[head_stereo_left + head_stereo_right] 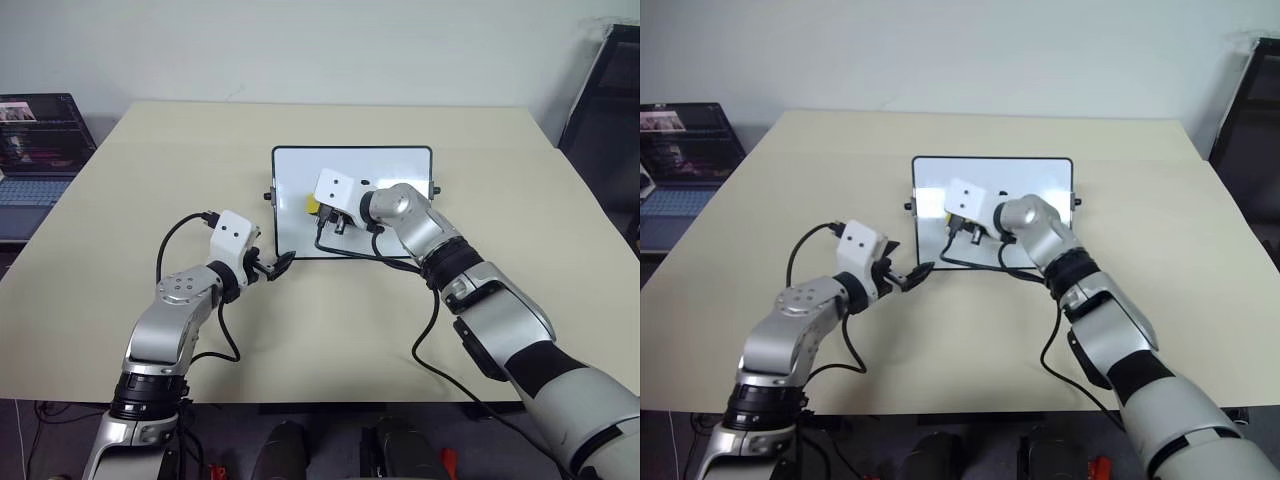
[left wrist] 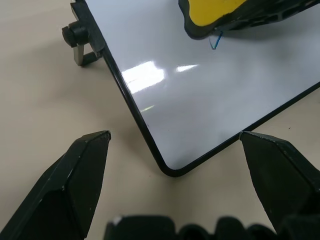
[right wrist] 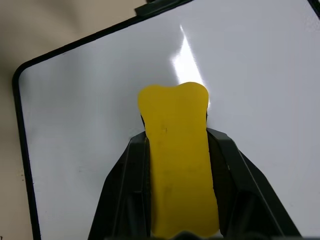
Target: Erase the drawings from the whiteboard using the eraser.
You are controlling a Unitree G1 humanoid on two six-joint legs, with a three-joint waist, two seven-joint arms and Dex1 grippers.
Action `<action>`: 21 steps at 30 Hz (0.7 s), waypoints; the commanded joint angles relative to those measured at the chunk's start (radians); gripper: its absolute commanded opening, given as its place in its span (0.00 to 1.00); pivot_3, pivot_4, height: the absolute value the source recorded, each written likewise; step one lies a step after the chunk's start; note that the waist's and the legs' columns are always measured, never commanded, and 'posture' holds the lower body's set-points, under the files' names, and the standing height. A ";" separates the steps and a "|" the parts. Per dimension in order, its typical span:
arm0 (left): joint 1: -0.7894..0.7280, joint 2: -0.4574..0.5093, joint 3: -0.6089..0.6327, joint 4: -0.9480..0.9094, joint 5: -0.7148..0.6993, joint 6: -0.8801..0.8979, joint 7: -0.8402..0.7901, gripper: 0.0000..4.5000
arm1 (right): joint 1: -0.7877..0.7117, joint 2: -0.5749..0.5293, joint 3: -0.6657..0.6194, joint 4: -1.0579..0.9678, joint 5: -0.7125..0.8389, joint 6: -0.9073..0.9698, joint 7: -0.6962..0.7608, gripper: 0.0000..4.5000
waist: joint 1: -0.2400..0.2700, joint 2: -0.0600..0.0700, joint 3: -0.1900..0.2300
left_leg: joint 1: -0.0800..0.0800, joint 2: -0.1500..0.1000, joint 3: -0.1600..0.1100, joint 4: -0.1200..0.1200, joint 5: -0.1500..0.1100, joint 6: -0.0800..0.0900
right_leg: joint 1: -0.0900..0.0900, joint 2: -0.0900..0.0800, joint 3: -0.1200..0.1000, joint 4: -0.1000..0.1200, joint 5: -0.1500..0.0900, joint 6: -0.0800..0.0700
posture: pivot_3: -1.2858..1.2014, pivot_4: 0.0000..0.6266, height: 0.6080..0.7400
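The whiteboard (image 1: 400,166) lies flat in the middle of the table, with a black knob (image 2: 74,35) on its side. My right gripper (image 3: 177,134) is over the board's left half, shut on the yellow eraser (image 3: 177,150), which lies against the white surface. A short blue stroke of the drawings (image 2: 216,42) shows at the eraser's (image 2: 215,12) edge; the rest is hidden under my right hand. My left gripper (image 2: 175,133) is open at the board's near left corner (image 2: 170,170), one finger on each side of it, not touching.
An open laptop (image 1: 35,140) sits beyond the table's (image 1: 200,140) far left edge. A dark frame (image 1: 610,90) stands off the table's far right corner. Black cables loop from both wrists over the tabletop.
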State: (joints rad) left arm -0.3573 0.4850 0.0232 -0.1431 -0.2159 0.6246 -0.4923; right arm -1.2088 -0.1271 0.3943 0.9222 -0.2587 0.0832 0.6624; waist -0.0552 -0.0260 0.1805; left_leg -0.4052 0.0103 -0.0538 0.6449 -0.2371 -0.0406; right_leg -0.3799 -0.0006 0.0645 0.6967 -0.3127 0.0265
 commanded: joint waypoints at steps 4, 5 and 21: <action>-0.023 -0.001 -0.013 -0.042 -0.003 -0.003 -0.005 1.00 | 0.028 -0.026 -0.001 -0.067 0.008 0.061 0.146 0.26 | 0.000 0.000 0.000 | 0.000 0.000 0.000 0.000 0.000 0.000 | 0.000 0.000 0.000 0.000 0.000 0.000 | 0.52 0.24 1.00; -0.023 -0.001 -0.014 -0.041 -0.003 -0.003 -0.005 1.00 | 0.033 -0.026 -0.001 -0.075 0.002 0.060 0.141 0.26 | 0.000 0.000 0.000 | 0.000 0.000 0.000 0.000 0.000 0.000 | 0.000 0.000 0.000 0.000 0.000 0.000 | 0.52 0.24 1.00; -0.010 0.001 -0.013 -0.063 -0.010 0.010 -0.009 1.00 | 0.037 -0.028 0.022 -0.069 -0.041 0.014 0.126 0.26 | -0.001 0.000 0.000 | 0.000 0.000 0.001 -0.001 0.000 0.000 | 0.000 0.000 0.000 0.000 0.000 0.000 | 0.52 0.24 1.00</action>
State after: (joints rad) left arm -0.3618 0.4830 0.0049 -0.1570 -0.2198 0.6335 -0.4992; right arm -1.1841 -0.1459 0.3989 0.8886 -0.2922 0.0800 0.7416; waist -0.0566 -0.0258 0.1806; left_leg -0.4046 0.0104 -0.0530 0.6442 -0.2371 -0.0407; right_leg -0.3800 -0.0006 0.0647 0.6967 -0.3128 0.0265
